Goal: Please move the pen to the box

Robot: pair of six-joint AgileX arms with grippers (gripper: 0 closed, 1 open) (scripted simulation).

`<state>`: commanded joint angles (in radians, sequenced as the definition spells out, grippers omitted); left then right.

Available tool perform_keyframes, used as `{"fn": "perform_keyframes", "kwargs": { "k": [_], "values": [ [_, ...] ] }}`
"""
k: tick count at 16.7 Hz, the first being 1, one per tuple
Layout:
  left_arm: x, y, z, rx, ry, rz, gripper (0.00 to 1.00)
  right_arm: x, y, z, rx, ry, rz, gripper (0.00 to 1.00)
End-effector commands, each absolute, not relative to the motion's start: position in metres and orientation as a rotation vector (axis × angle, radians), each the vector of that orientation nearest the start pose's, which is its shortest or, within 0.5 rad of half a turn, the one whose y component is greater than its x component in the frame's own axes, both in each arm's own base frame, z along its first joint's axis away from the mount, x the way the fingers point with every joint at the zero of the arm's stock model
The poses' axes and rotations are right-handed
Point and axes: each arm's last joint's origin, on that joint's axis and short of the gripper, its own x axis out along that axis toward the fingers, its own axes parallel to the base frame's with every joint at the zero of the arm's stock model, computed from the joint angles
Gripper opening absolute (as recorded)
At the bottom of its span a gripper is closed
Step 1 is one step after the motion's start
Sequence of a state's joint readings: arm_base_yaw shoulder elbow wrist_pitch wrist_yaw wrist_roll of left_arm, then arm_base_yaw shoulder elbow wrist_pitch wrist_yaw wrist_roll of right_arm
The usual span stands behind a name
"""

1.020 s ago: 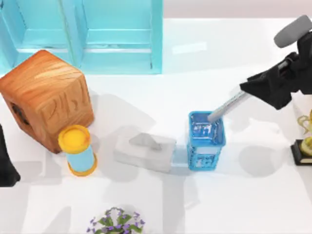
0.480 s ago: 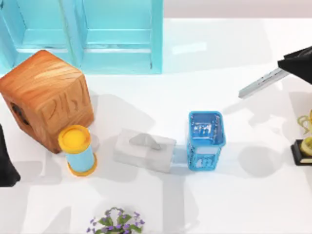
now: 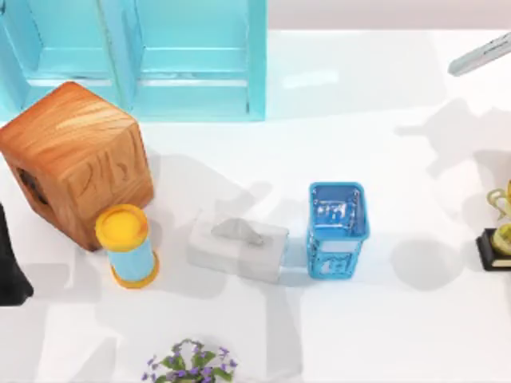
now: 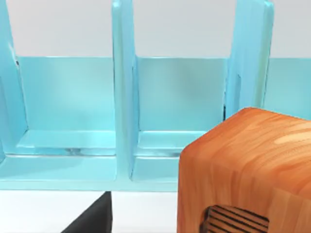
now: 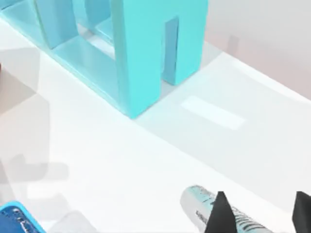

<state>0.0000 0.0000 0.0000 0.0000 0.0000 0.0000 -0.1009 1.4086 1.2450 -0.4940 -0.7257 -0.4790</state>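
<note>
The pen's light grey barrel (image 3: pixel 479 56) juts in at the top view's far right edge, high above the table and tilted. In the right wrist view the pen (image 5: pixel 199 206) lies between the black fingertips (image 5: pixel 221 216) of my right gripper (image 5: pixel 261 216), which is shut on it. A white tissue box (image 3: pixel 237 249) lies mid-table, and a large wooden box (image 3: pixel 76 159) stands at the left. Between the tissue box and the pen stands the blue mesh basket (image 3: pixel 338 230). My left arm (image 3: pixel 9 271) is parked at the left edge.
A turquoise shelf unit (image 3: pixel 144 56) runs along the back left. A yellow-capped blue cylinder (image 3: pixel 126 246) stands in front of the wooden box. Purple flowers (image 3: pixel 189 363) sit at the front edge, a gold trophy on a black base (image 3: pixel 499 235) at the right edge.
My right gripper has drawn the pen up out of the blue basket and carried it to the back right, so now just the barrel's end shows at the top view's edge.
</note>
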Motion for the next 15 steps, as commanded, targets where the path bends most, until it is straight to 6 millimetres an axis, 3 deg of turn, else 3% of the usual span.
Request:
{"fn": "perform_keyframes", "kwargs": {
  "k": [2, 5, 11, 15],
  "values": [
    [0.106, -0.001, 0.160, 0.000, 0.000, 0.000, 1.00, 0.306, -0.026, 0.346, -0.233, 0.442, 0.654, 0.00],
    [0.106, -0.001, 0.160, 0.000, 0.000, 0.000, 1.00, 0.295, -0.054, 0.362, -0.257, 0.543, 0.509, 0.00],
    [0.106, -0.001, 0.160, 0.000, 0.000, 0.000, 1.00, 0.258, -0.097, 0.348, -0.217, 0.970, 0.256, 0.00],
    [0.106, -0.001, 0.160, 0.000, 0.000, 0.000, 1.00, 0.248, -0.109, 0.343, -0.210, 1.092, 0.191, 0.00]
  ]
}}
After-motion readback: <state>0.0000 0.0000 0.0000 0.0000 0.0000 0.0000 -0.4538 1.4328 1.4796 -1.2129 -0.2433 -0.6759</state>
